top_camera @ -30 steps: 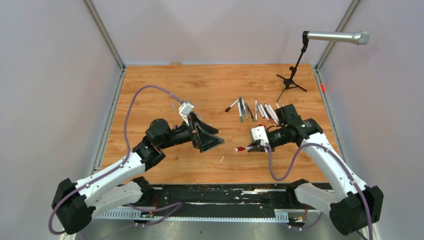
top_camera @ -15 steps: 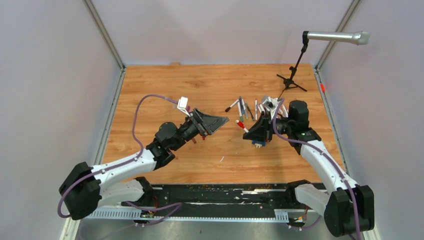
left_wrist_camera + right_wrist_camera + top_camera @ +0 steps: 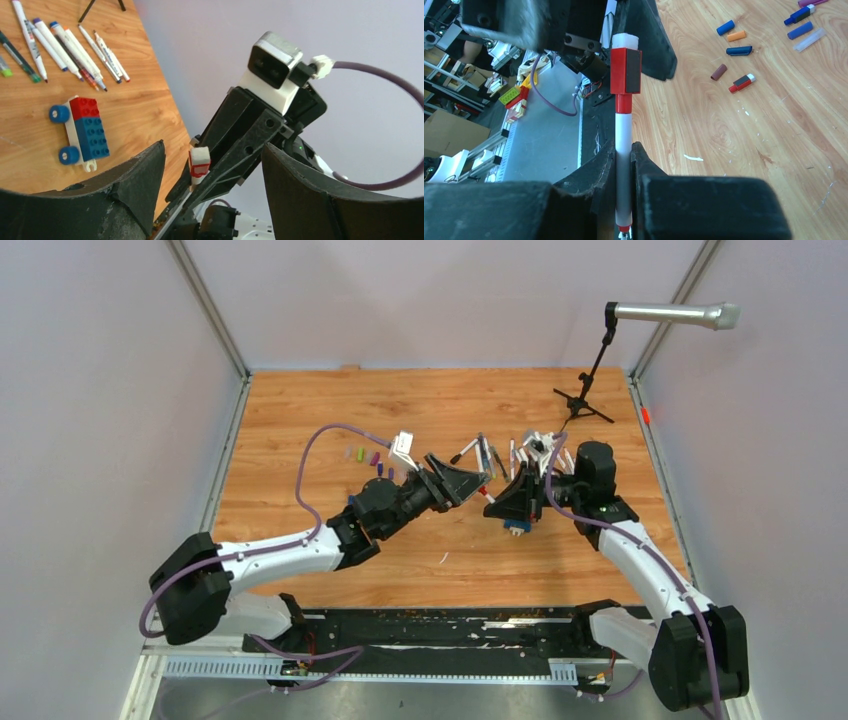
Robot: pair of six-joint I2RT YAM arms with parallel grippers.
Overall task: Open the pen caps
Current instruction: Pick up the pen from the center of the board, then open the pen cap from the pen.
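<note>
right hand (image 3: 624, 152) is clamped on a pen (image 3: 623, 127), its red cap (image 3: 626, 70) held in the air above the worktop (image 3: 784, 130). left hand (image 3: 212, 150) spread apart, a finger either side of that cap, not touching it.

Pale lilac walls (image 3: 430, 300) enclose a wooden tabletop (image 3: 300, 410); beyond its edge, blurred clutter (image 3: 454, 70), perhaps shelving.

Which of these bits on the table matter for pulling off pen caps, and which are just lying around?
Part of the job: the red-capped pen, its red cap, the right end effector gripping that pen, the open left end effector, the row of pens, the loose caps.
Just lying about: the toy block car, the microphone stand.
</note>
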